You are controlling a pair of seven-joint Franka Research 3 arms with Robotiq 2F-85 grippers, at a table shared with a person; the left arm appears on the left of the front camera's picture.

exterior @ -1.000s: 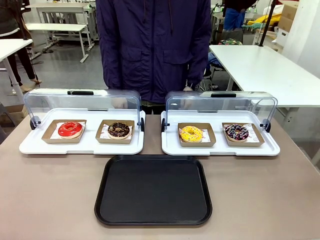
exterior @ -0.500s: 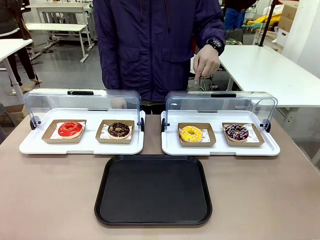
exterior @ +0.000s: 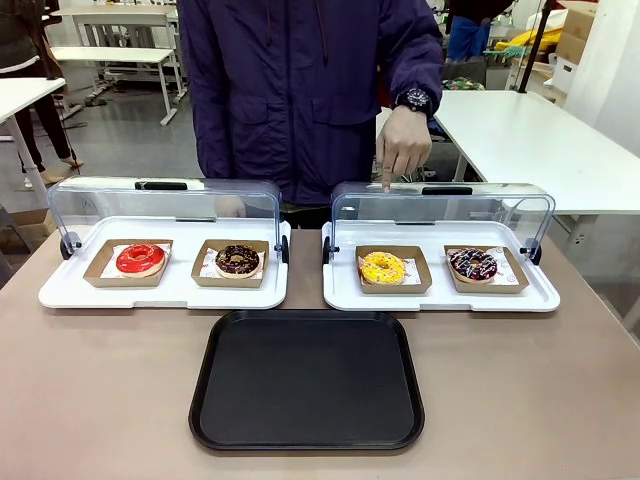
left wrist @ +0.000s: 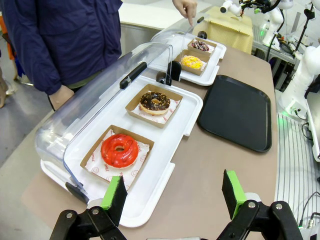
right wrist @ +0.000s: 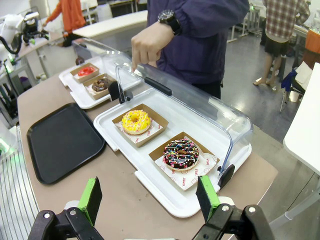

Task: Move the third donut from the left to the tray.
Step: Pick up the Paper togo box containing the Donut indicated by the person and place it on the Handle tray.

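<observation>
Yellow donut (exterior: 382, 267): sits in its brown holder (exterior: 394, 286) on the right white tray (exterior: 440, 300), third in the row of four counting from the left.
Edges: the holder lies inside the white tray's raised rim, and the clear lid (exterior: 440, 205) is rolled back at the far side, so the near side is open toward the robot.
Neighbour: a sprinkled chocolate donut (exterior: 473, 263) in its own holder lies just beside it on the right, the two holders apart.
Left white tray (exterior: 160, 295): carries a red donut (exterior: 140, 258) and a chocolate donut (exterior: 238, 260).
Black tray (exterior: 305, 380): lies bare on the table (exterior: 100, 400), just in front of the gap between the two white trays, with open tabletop on either side.
Person's hand (exterior: 403, 150): hangs from a dark sleeve, watch at the wrist, index finger pointing down with its tip at the lid top above the yellow donut.
Left gripper (left wrist: 175, 192): hovers high and well back from the left white tray, jaws spread wide with nothing between them.
Right gripper (right wrist: 149, 196): hovers high and well back from the right white tray, jaws spread wide and holding nothing.
</observation>
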